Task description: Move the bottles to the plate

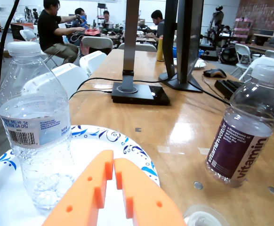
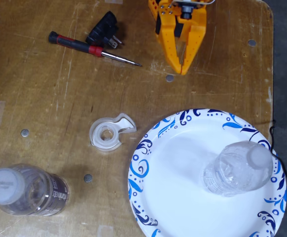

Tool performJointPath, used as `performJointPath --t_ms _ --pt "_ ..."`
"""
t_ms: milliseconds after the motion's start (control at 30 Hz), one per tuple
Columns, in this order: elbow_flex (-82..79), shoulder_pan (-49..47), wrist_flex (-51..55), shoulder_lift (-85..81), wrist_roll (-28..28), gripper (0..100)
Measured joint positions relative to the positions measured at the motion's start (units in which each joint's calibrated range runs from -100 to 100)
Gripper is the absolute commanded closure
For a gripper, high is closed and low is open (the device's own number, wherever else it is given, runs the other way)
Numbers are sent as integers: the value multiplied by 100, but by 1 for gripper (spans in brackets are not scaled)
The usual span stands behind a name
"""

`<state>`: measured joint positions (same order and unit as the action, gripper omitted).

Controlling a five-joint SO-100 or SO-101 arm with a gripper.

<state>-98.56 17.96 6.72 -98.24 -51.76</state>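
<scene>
- The large round white paper plate with a blue swirl-and-leaf rim (image 2: 148, 148) lies flat on the brown wooden table (image 2: 45, 98), at the lower right of the fixed view; it is far wider than either bottle.
- The crinkled clear plastic water bottle with a white cap (image 2: 237, 168) stands upright on the plate, toward its right side in the fixed view; the wrist view shows its ribbed wall and a pale blue barcode label (image 1: 31, 132); a little water sits in its base.
- The clear plastic bottle with a wide white cap and dark purple label (image 1: 247, 129) stands upright on the table, well apart from the plate, off its left edge in the fixed view (image 2: 27, 190).
- The orange two-finger gripper (image 2: 184, 69) hangs above the table just beyond the plate's upper rim; its fingers are together at the tips and grasp nothing (image 1: 113, 165).
- A clear round tape dispenser (image 2: 108, 133) lies just left of the plate; a red-and-black screwdriver (image 2: 91, 48) and a black plug (image 2: 104, 28) lie farther off, up and left.
</scene>
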Motion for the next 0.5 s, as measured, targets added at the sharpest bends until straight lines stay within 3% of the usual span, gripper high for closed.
performJointPath --t_ms 200,500 --pt "0 374 -638 0 0 99" --pt "0 1449 -723 0 0 99"
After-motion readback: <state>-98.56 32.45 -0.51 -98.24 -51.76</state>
